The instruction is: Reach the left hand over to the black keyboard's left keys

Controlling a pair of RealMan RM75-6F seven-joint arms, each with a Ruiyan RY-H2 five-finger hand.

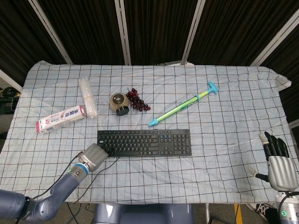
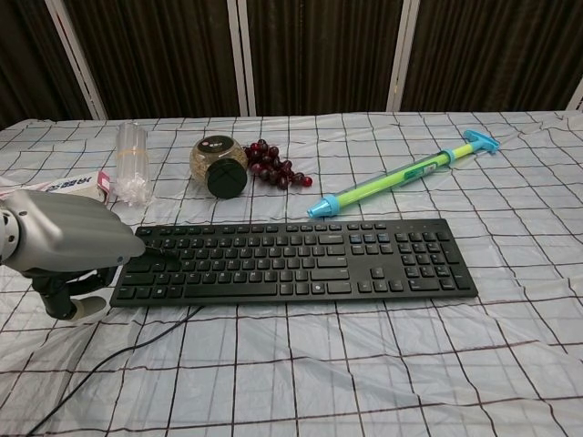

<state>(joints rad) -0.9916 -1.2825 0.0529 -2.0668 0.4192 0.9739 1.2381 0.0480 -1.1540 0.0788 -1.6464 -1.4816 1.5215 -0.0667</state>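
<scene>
The black keyboard (image 1: 149, 143) (image 2: 310, 259) lies across the middle of the checked tablecloth. My left hand (image 1: 94, 157) (image 2: 66, 241) is at its left end, silver back facing up. Its dark fingers (image 2: 162, 259) reach over the leftmost keys; whether they touch the keys I cannot tell. The thumb (image 2: 77, 309) hangs below, off the keyboard's front left corner. This hand holds nothing. My right hand (image 1: 279, 161) sits at the table's right front edge, fingers spread and empty; the chest view does not show it.
Behind the keyboard are a toothpaste box (image 1: 60, 119) (image 2: 86, 185), a clear plastic tube (image 1: 88, 98), a round jar (image 1: 119, 103), dark grapes (image 1: 137, 100) and a green-blue pump toy (image 1: 184, 104). The keyboard's cable (image 2: 118, 360) trails to the front left.
</scene>
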